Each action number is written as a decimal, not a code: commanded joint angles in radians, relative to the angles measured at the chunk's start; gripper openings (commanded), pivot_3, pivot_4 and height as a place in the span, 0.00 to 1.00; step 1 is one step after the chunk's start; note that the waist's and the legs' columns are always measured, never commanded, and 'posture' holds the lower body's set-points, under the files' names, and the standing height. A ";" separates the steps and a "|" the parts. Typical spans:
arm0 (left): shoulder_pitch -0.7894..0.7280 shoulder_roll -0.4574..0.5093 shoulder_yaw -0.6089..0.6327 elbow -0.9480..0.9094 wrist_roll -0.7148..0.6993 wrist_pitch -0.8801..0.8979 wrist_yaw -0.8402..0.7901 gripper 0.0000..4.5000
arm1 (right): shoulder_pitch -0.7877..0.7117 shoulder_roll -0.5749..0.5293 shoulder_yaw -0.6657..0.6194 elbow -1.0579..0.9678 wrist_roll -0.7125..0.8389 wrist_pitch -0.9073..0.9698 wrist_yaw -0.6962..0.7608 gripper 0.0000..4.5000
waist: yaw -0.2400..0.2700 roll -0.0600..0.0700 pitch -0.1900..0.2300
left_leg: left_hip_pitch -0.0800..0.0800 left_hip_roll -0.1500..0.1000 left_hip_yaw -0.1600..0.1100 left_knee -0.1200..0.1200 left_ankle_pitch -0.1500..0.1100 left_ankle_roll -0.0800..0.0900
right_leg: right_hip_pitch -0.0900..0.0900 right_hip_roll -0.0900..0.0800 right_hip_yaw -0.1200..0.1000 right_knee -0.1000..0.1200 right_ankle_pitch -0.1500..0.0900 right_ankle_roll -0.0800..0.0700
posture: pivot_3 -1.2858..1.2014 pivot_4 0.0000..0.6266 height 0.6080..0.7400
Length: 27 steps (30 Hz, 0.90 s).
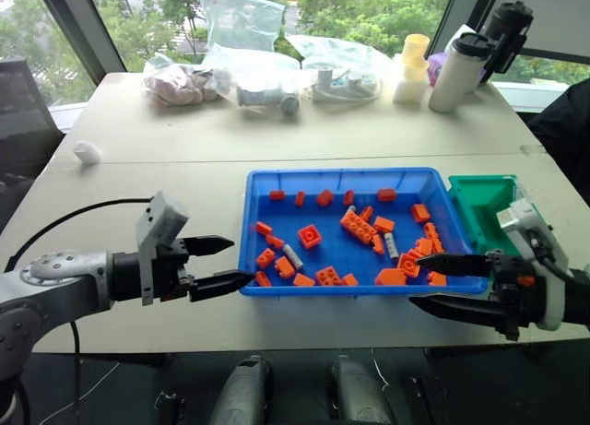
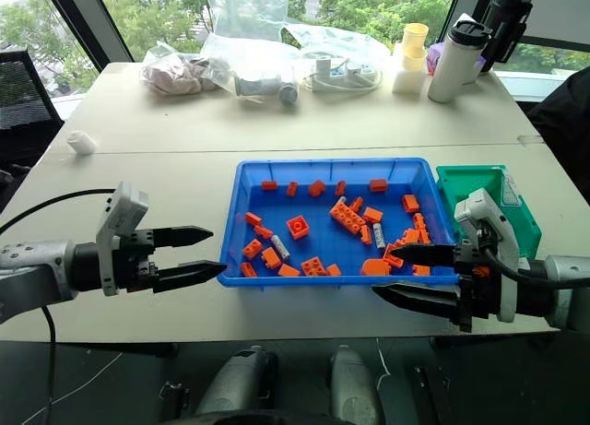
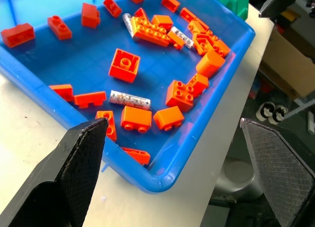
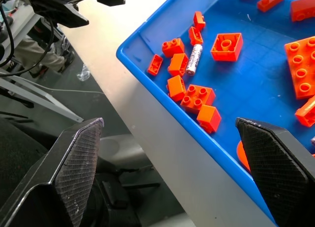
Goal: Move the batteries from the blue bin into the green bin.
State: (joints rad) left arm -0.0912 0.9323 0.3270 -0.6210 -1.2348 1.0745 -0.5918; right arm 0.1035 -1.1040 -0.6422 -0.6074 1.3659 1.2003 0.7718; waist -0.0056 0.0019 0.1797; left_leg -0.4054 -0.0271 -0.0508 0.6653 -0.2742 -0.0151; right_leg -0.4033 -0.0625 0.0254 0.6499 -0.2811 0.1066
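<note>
- The batteries are all inside the blue bin [image 1: 255,181], mixed among orange bricks [image 1: 310,235]: one [image 1: 293,256] lies left of the bin's middle, another [image 1: 391,247] lies right of it, and a third [image 3: 127,24] seems half hidden against the long orange plate near the bin's centre.
- The green bin [image 1: 472,187] stands touching the blue bin's right end; what can be seen of its inside holds no battery, though its floor is partly hidden by the right arm.
- Judged from that, nothing has been moved across yet; all three visible batteries remain to go.
- The left gripper [image 1: 219,264] hovers just off the blue bin's front left corner, jaws spread wide, carrying nothing.
- The right gripper [image 1: 441,282] hangs at the blue bin's front right corner, jaws also wide and empty.
</note>
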 commanded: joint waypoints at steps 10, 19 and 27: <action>-0.042 0.009 -0.019 0.004 0.033 -0.039 -0.010 1.00 | 0.006 -0.005 -0.010 -0.017 0.006 -0.041 -0.014 0.99 | -0.002 0.000 0.000 | 0.000 0.000 0.000 0.000 0.000 0.000 | 0.000 0.000 0.000 0.000 0.000 0.000 | 0.52 0.24 1.00; -0.042 0.016 -0.019 0.011 0.064 -0.060 -0.035 1.00 | -0.008 -0.013 0.001 -0.003 0.019 -0.045 -0.035 0.99 | -0.002 0.000 0.000 | 0.000 0.000 0.000 0.000 0.000 0.000 | 0.000 0.000 0.000 0.000 0.000 0.000 | 0.52 0.24 1.00; -0.057 0.043 -0.042 0.047 0.159 -0.093 -0.093 1.00 | -0.019 -0.011 -0.001 0.008 0.018 -0.052 -0.051 0.99 | -0.002 0.000 0.000 | 0.000 0.000 0.000 0.000 0.000 0.000 | 0.000 0.000 0.000 0.000 0.000 0.000 | 0.52 0.24 1.00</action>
State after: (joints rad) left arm -0.1338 0.9619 0.2849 -0.5778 -1.0969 1.0088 -0.6627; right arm 0.0969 -1.1104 -0.6284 -0.6027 1.3689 1.1702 0.7200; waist -0.0079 0.0018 0.1797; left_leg -0.4053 -0.0271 -0.0506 0.6653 -0.2742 -0.0151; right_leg -0.4034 -0.0622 0.0252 0.6500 -0.2811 0.1066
